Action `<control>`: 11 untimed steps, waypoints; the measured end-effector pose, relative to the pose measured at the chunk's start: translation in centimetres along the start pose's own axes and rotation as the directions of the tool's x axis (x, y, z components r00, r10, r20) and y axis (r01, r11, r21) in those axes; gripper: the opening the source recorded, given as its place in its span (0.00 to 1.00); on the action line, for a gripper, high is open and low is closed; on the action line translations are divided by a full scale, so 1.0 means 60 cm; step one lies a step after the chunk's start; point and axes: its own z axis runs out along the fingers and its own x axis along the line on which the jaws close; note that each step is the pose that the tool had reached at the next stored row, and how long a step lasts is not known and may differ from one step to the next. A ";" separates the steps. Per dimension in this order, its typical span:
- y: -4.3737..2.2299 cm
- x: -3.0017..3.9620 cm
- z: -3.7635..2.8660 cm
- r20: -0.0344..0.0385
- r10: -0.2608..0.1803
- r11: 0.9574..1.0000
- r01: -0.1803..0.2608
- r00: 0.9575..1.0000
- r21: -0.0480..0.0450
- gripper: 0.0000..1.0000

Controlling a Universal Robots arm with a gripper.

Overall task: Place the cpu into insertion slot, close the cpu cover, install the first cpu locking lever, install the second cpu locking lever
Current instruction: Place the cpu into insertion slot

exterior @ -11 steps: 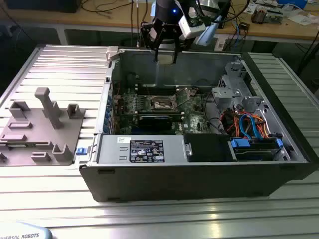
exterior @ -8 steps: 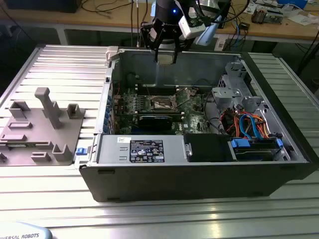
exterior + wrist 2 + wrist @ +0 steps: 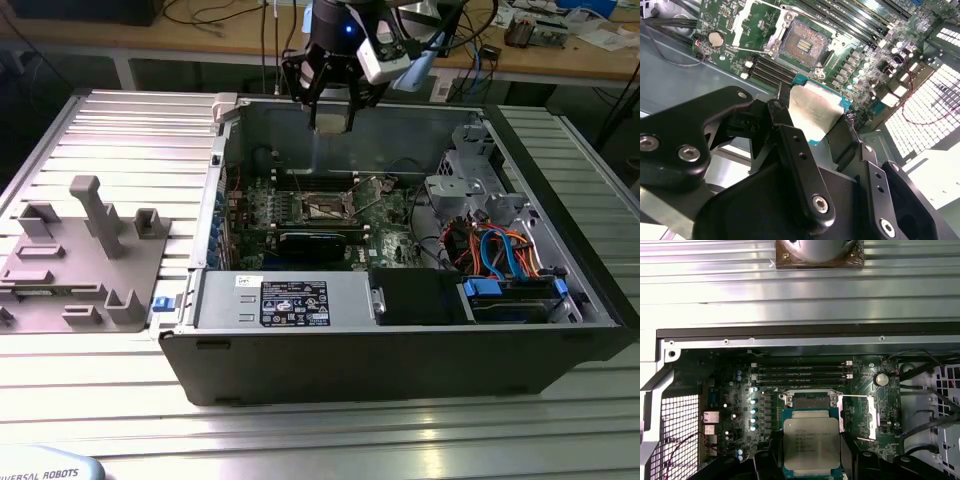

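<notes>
A slotted aluminium tabletop (image 3: 100, 130) carried an open computer case (image 3: 400, 370), lying on its side so that its inside faced up to the arm. A grey fixture tray (image 3: 80, 260) sat on the tabletop at the exterior view's left of the case. Inside the case, a silver-grey power supply box (image 3: 290, 300) lay along the near wall, with the green motherboard (image 3: 385, 225) beyond it.

The gripper (image 3: 330, 120) hung above the case near its far wall, well clear of the board. In the second wrist view its black fingers (image 3: 795, 150) were closed in on the cpu (image 3: 815, 112), pinching it by two opposite edges. That grip seemed to keep the chip level and its underside untouched. In the first wrist view the cpu (image 3: 811, 442) showed its dull silver top between the fingers.

The cpu cover (image 3: 840, 412) stood swung open to one side of the socket, which left the way in free. The insertion slot (image 3: 812, 401) lay bare beside the long memory slots (image 3: 800, 372), its dark centre uncovered. The cpu was apart from it, not yet seated
</notes>
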 end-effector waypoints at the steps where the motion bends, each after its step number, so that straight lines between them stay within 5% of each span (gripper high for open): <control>1: 0.000 0.000 0.001 0.000 0.000 1.000 0.000 1.000 0.000 0.54; 11: -0.001 0.000 0.008 0.000 -0.001 1.000 0.001 1.000 0.003 0.54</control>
